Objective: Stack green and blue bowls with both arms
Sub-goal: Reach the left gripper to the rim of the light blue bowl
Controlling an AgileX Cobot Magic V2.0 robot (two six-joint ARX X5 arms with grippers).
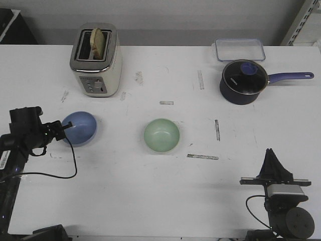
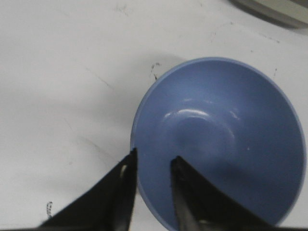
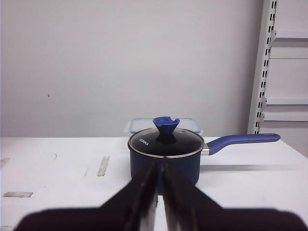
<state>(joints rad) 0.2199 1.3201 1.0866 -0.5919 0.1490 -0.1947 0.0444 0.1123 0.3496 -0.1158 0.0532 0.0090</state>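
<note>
From the front, the blue bowl (image 1: 80,127) sits on the bench (image 1: 150,191) at the left, the left pincer (image 1: 64,127) above its rim; the green bowl (image 1: 161,135) lies mid-bench, well apart. The right pincer (image 1: 271,156) is parked at the near right.

The left wrist view shows the fingers (image 2: 185,192) above the blue bowl's (image 2: 226,139) rim — narrowly apart, not visibly clamped.

The right wrist view shows that pincer (image 3: 159,187) pressed together, empty, facing the saucepan (image 3: 166,151).

The grasp is not yet in hand; next comes closing, then opening again.
</note>
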